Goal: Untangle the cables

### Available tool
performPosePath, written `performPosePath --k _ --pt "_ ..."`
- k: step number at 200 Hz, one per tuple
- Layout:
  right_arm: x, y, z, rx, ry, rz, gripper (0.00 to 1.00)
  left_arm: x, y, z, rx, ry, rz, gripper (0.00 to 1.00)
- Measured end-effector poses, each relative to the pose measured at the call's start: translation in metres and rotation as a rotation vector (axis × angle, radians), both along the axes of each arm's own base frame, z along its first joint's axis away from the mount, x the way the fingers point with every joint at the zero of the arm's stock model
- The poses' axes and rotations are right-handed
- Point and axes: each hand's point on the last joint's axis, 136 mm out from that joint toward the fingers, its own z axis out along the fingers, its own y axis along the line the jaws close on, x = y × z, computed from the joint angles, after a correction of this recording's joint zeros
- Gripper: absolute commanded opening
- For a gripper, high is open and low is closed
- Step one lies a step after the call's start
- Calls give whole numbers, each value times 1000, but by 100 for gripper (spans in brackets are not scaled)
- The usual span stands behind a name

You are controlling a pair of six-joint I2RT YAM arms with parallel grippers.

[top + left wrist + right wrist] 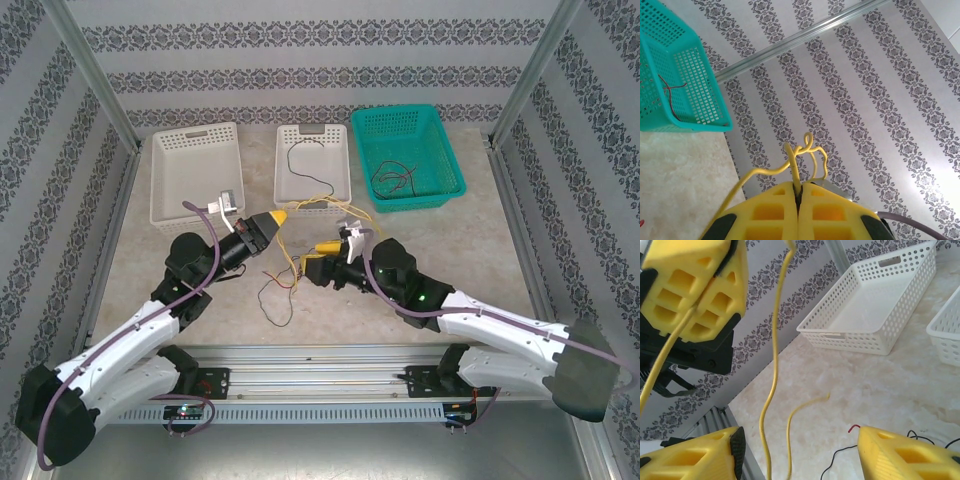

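The step in hand looks like drawing one yellow cable (289,240) up and away from the dark and red cables (276,296) that lie loose on the table (480,240) between the two arms; the sorting seems partly done, since a dark cable (300,150) lies in the middle white basket (312,185) and a reddish cable (395,180) in the teal basket (405,120); the next move probably calls for a second hold lower on the yellow strand, so that it can be pulled apart without dragging the others along; the left gripper (799,192) is fully closed, its tips pinching the yellow cable, which curls in a small loop just above them; the right gripper (795,452) stands wide apart below it, two strands of the yellow cable hanging in the gap between its fingers (695,457) and, as far as can be seen, touching neither; it has hold of nothing.
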Motion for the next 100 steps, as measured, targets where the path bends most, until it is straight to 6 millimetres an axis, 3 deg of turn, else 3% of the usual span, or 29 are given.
performPosePath --k 35,100 --pt "-2 9 -22 -43 28 19 62 1 -10 -5 -2 23 -22 0" --pt "-3 23 -38 -79 19 33 63 -3 -13 7 -20 -1 -28 0"
